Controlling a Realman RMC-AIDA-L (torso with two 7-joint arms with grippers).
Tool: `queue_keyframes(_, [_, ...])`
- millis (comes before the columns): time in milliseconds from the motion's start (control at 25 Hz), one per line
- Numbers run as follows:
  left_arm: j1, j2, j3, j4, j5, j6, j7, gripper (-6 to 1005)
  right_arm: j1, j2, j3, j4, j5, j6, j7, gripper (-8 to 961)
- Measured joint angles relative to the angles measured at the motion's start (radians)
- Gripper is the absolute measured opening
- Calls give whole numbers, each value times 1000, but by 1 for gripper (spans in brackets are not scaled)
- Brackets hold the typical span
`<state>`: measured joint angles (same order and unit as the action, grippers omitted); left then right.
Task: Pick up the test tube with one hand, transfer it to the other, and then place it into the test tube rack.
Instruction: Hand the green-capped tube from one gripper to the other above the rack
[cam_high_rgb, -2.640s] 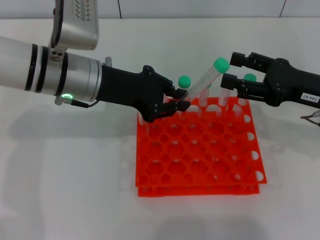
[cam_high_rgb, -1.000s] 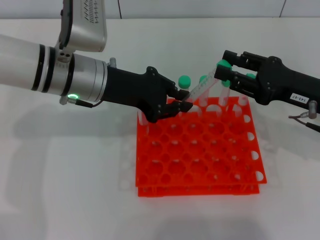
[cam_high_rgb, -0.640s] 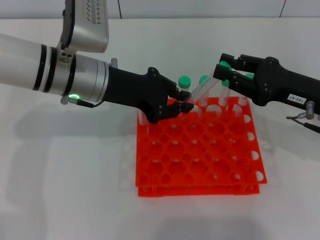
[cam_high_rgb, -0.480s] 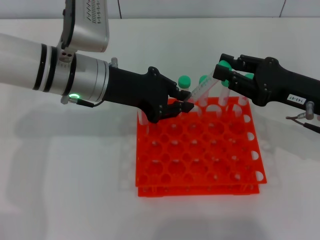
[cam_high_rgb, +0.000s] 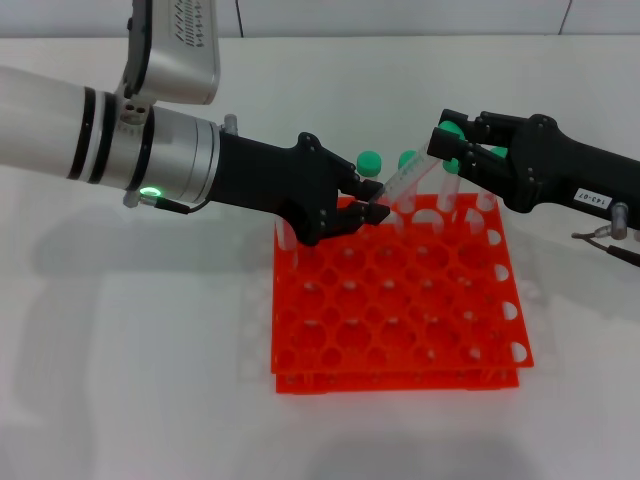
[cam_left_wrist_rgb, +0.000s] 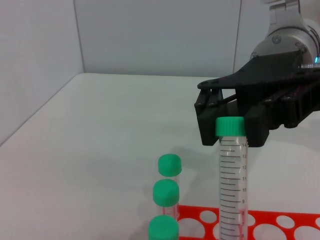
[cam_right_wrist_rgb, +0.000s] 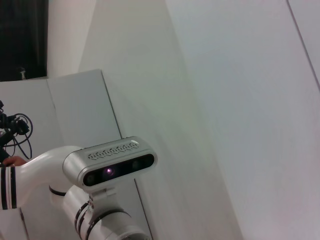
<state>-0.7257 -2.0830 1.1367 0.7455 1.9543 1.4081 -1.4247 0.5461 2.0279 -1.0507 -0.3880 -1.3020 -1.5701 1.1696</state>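
- The left gripper (cam_high_rgb: 370, 203) has its jaws closed on the lower end of the tube (cam_high_rgb: 408, 180), which leans over the far edge of the rack (cam_high_rgb: 400, 300).
- The right gripper (cam_high_rgb: 448, 148) has its jaws closed on the tube's green cap.
- Its white label reads "143-07"; the tube bears graduation marks.
- Four other tubes (cam_left_wrist_rgb: 169, 172) stand just beside.

Bright, even overhead light; soft shadows on table (cam_high_rgb: 150, 330); sharp focus.
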Motion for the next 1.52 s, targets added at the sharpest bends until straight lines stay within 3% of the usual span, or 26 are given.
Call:
queue_keyframes(360, [2,0,0,-1,-2,0,4,190,-1,0,0,1,3,1,-1,248])
queue_keyframes(840, [10,-2,0,-2,-35,-16,-10,208,-3,0,0,2,12,-2,-1,248])
queue_keyframes(1240, [32,4,0,66,-20,22,-143,640,-1,-5,0,-3,12,-17,13,248])
queue_keyframes(1280, [45,4,0,100,-11,39,-172,687,-1,-7,0,-4,12,-19,15,248])
queue_keyframes(1520, [194,4,-3,448,10,168,-388,725,-3,-12,0,-14,12,-19,22,248])
